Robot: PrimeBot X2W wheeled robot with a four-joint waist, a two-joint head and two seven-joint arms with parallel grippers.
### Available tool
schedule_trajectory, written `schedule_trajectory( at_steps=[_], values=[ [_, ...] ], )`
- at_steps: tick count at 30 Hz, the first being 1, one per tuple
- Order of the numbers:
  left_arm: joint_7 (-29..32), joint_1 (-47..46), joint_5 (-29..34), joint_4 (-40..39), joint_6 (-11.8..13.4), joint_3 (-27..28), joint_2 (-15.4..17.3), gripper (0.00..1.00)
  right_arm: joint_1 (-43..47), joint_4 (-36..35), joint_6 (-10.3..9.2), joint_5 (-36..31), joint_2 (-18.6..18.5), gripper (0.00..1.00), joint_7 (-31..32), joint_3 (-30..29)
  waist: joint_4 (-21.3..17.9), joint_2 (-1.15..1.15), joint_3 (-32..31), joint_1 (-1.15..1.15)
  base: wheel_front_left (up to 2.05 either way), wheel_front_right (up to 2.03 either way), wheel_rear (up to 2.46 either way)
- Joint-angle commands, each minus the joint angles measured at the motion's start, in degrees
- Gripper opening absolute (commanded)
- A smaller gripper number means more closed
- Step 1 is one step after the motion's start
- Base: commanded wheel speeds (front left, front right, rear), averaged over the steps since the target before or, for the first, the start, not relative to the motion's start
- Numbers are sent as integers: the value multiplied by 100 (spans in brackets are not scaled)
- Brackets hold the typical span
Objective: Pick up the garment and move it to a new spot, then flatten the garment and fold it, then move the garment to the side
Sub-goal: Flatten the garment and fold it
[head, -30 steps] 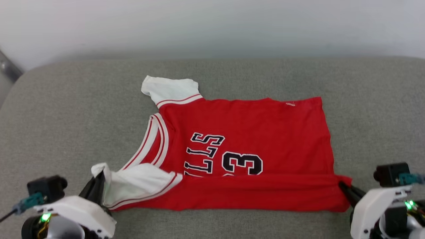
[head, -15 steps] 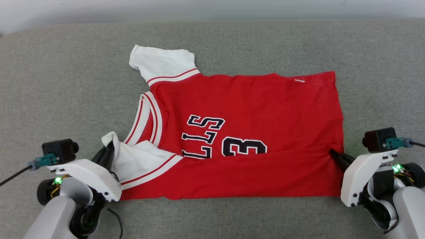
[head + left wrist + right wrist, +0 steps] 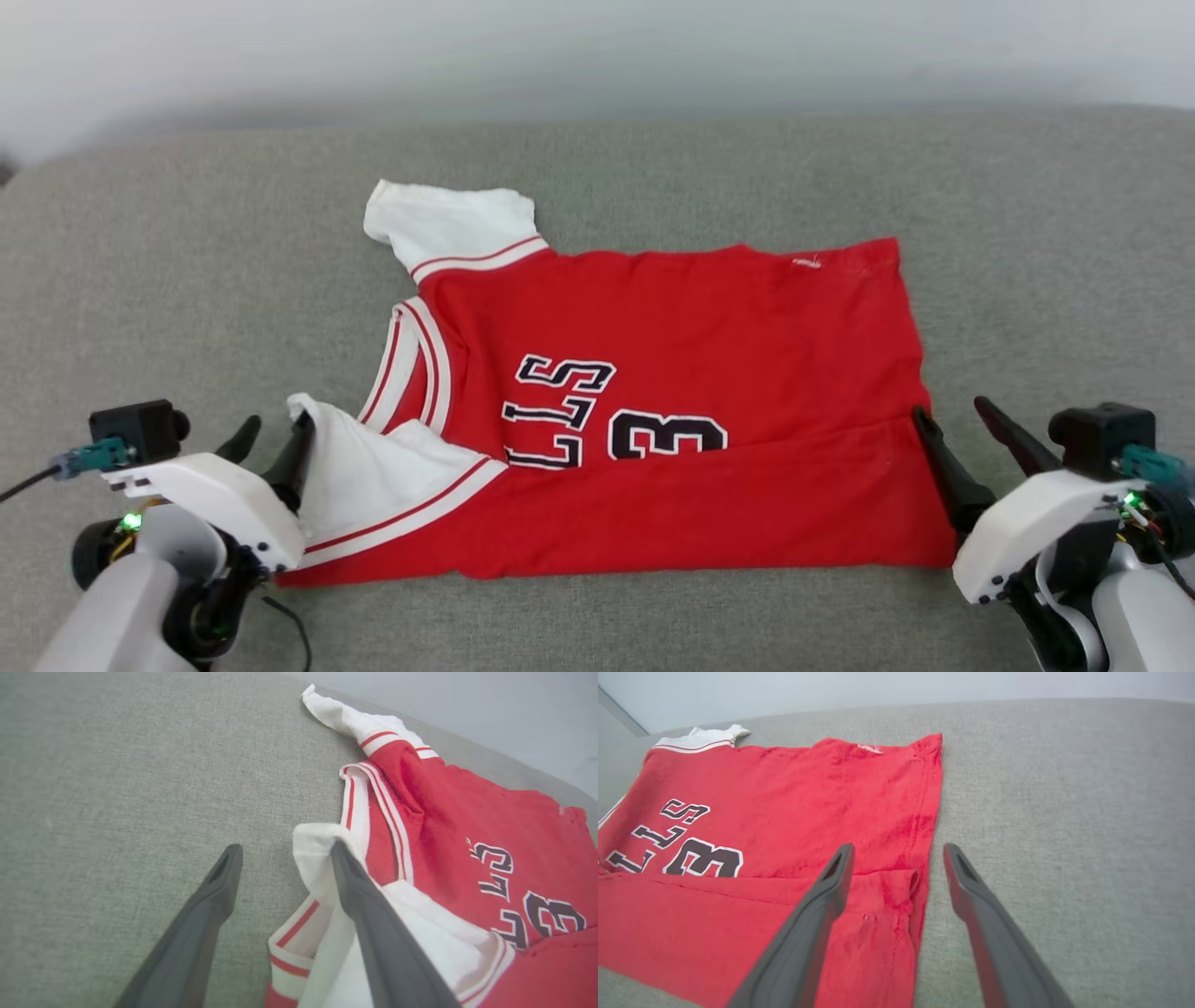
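One fold looks finished: the near long edge of the red jersey-style T-shirt with white sleeves (image 3: 672, 392) lies turned up over its front, hiding the lower part of the black lettering and number (image 3: 616, 420). The shirt rests fairly flat in the middle of the grey woven fabric surface (image 3: 653, 168), collar toward 9 o'clock and hem toward 3 o'clock.

At about 8 o'clock from the shirt, the left gripper (image 3: 277, 425) has its jaws apart and grips nothing. One finger lies over the near white sleeve (image 3: 373, 467), the other over bare surface. At about 4 o'clock, the right gripper (image 3: 950, 411) is likewise spread and empty, straddling the folded hem corner (image 3: 887, 896).

Judging from this, relocating and flattening appear done and folding has only begun. The far white sleeve (image 3: 448, 224) sticks out at 11 o'clock, so further folds seem needed before the bundle is carried aside.
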Motion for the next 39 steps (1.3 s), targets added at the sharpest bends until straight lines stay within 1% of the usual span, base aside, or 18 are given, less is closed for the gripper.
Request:
schedule_trajectory(
  at_steps=[1,5,8,11,17,21,23,27,30,33,34,35,36,39],
  values=[
    [37,69,-4,-37,16,37,90,100,126,-102,-4,-94,37,100,-153,-61,-78,0,-220,-1,0,0,0],
    [373,191,-107,-341,37,86,401,100,442,-506,-4,-360,210,100,-643,-397,-175,0,-490,-1,0,0,0],
    [775,285,-205,-657,54,112,689,100,682,-867,-4,-627,387,100,-791,-604,-232,0,-631,-1,0,0,0],
    [1319,369,-275,-1000,48,36,1011,100,923,-1247,-4,-843,580,100,-761,-725,-287,0,-715,-1,0,0,0],
    [2573,624,-489,-1679,130,-207,1576,100,1256,-1934,-4,-1103,763,100,-599,-779,-438,0,-683,-1,0,0,0],
    [3252,904,-773,-1967,291,-290,1800,100,1389,-2237,-4,-1183,886,100,-490,-827,-547,0,-521,-1,0,0,0],
    [3483,1046,-916,-2036,402,-298,1864,100,1405,-2324,-4,-1189,929,100,-479,-816,-591,0,-408,-1,0,0,0],
    [3602,1204,-1062,-1924,549,-266,1837,100,1349,-2388,-4,-1203,1006,100,-452,-776,-664,0,-182,-1,0,0,0],
    [3525,1198,-1139,-1716,492,-280,1683,100,1258,-2353,-4,-1162,1032,100,-442,-773,-688,0,-40,-1,0,0,0],
    [3574,1207,-1305,-1513,330,-402,1376,100,1201,-2288,-4,-1133,1040,100,-401,-798,-691,0,40,-1,0,0,0],
    [3578,1210,-1361,-1476,273,-438,1285,81,1201,-2261,-4,-1098,1035,100,-371,-821,-685,0,49,-1,0,0,0],
    [3557,1203,-1399,-1448,217,-464,1199,35,1197,-2251,-4,-1073,1004,100,-330,-841,-675,0,52,-1,0,0,0],
    [3515,1200,-1405,-1426,172,-479,1136,0,1193,-2233,-4,-1027,959,100,-268,-865,-660,0,37,-1,0,0,0],
    [3487,1219,-1405,-1348,62,-546,1073,0,1197,-2198,-4,-821,793,100,-26,-943,-595,0,-25,-1,0,0,0]
  ],
)
